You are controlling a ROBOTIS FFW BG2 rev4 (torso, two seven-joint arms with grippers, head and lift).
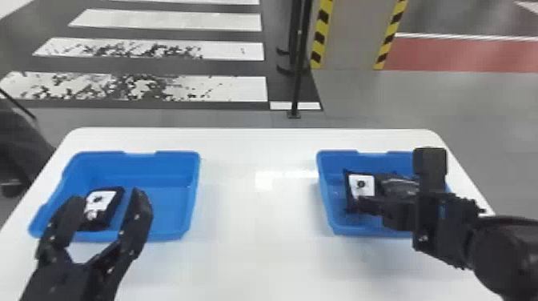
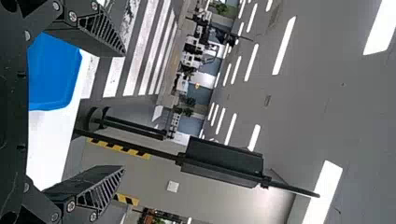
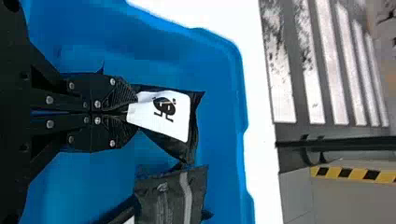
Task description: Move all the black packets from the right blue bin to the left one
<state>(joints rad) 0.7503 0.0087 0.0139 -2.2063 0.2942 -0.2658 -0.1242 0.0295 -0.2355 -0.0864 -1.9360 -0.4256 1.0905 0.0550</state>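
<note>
1. Hanging at the near left, the left gripper (image 1: 106, 196) is holding its two fingers wide apart with nothing between them; I am guessing it is leaving this carry to the other arm.
2. At the near right, the right gripper (image 3: 133, 111) is pinching the near edge of a white-labelled black packet (image 3: 180, 116), fingers pressed narrow, probably so the rest is clearing the bin freely once lifted.
3. Just right of that, another packet (image 3: 198, 186) is lying in the right blue bin (image 3: 236, 84), so at least one more carry is likely to be needed; its closeness could be causing a snag.
4. Over in the left blue bin (image 1: 170, 208), a delivered-looking packet (image 1: 110, 212) is resting towards the left, leaving the bin's right part free for the next.
5. Between the bins, the white table (image 1: 256, 224) is offering a broad gap that the load must be crossing next.
6. Farther off, a dark pole (image 1: 298, 60) is standing beyond the table's far edge.
</note>
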